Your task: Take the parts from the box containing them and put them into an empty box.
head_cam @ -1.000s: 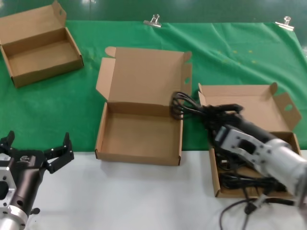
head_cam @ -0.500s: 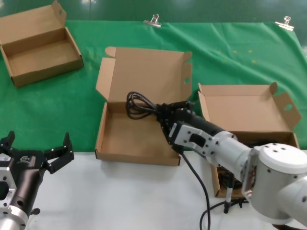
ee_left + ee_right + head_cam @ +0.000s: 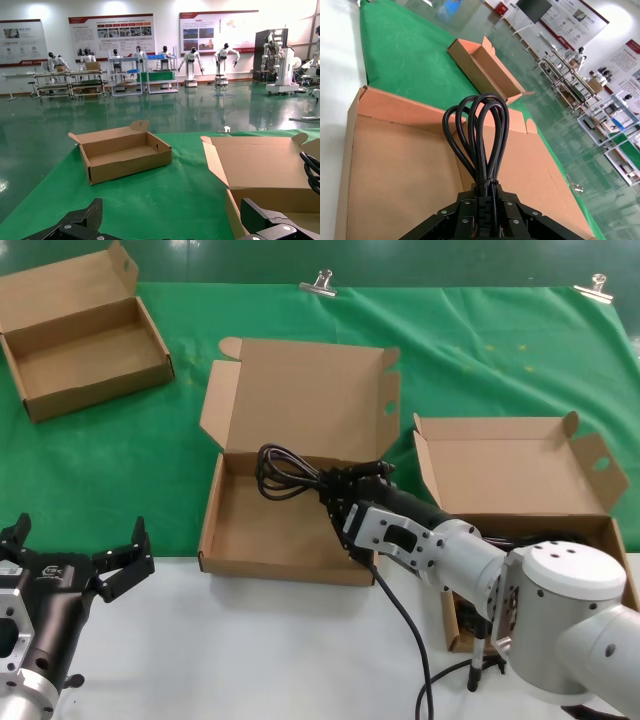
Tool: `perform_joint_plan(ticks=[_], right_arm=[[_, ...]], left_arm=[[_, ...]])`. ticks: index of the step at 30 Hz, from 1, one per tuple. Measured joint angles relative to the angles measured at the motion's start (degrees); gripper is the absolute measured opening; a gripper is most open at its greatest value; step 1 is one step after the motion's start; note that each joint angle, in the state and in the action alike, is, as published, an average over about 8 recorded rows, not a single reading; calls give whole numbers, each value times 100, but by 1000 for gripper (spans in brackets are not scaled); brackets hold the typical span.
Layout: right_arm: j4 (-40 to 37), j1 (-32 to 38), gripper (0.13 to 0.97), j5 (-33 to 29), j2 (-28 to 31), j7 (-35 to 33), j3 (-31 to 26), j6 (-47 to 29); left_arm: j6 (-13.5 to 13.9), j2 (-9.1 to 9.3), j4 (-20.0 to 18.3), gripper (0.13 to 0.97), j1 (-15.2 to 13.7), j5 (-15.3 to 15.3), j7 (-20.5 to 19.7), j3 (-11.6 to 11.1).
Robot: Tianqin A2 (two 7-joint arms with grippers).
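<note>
**Cord bundle held over the empty tray, release still to come**

Head view: the right gripper (image 3: 338, 492) reaches across from the right side and is clamped on a coiled black cord bundle (image 3: 285, 470), whose loops hang over the back of the large empty box (image 3: 290, 568), close to its tall lid. That box sits mid-table, its front wall at the near edge of the green cloth (image 3: 480, 360). To its right stands the source box (image 3: 505, 465) with ear flaps; its tray is mostly hidden behind the arm, though dark cords show at its front. The left gripper (image 3: 75, 565) is parked at the near left corner of the table, fingers spread wide and holding nothing. A third small box (image 3: 85, 335) sits at the far left corner.

Left wrist view: the spread fingertips, the small box (image 3: 125, 155) and the large box's lid (image 3: 265, 165).

Right wrist view: the jaws pinch the bundle (image 3: 479, 135) at its tie, above the bare tray floor (image 3: 400, 185).

By my reading nothing is delivered yet; this bundle needs lowering and releasing, then more remain
</note>
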Motion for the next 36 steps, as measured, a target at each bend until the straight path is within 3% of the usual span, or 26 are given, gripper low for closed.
perform_joint_plan(ticks=[17, 25, 36], right_arm=[[51, -17, 286, 0, 32, 75, 0, -50], [176, 7, 418, 0, 136, 135, 0, 10], [944, -135, 637, -1, 871, 866, 0, 367]], left_arm=[[0, 0, 0, 966, 0, 0, 0, 0], [0, 0, 0, 966, 0, 0, 0, 0], [0, 0, 0, 966, 0, 0, 0, 0]])
